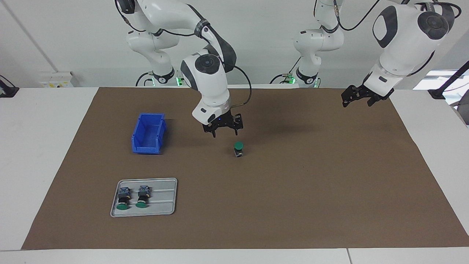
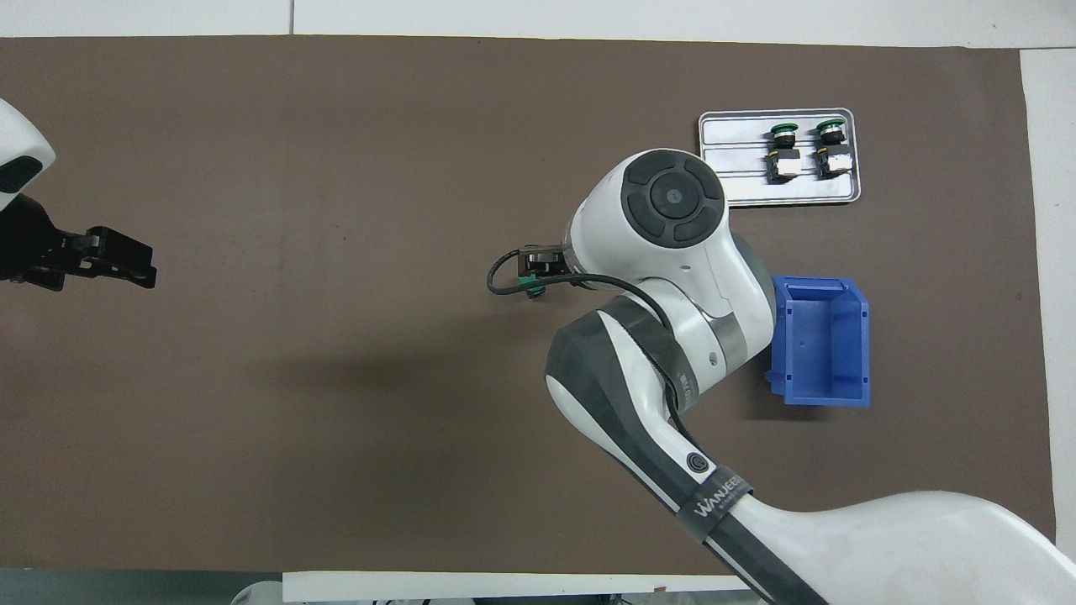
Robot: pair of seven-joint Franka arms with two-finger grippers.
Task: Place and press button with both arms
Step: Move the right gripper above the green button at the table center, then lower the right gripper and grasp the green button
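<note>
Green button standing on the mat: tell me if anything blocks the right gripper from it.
Nothing visible does. The right gripper hangs open just above the green button, with only bare brown mat around it. The blue bin sits apart, toward the right arm's end.

The button (image 1: 238, 149), green-capped over a black collar, stood upright on the desk just below the open right claw (image 1: 223, 131), untouched.

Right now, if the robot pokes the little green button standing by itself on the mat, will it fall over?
Probably, if poked from the side. The button stands upright on a small base with a wider green cap on top, so it looks top-heavy. A push straight down should keep it steady. It looks hard, not floppy.
</note>
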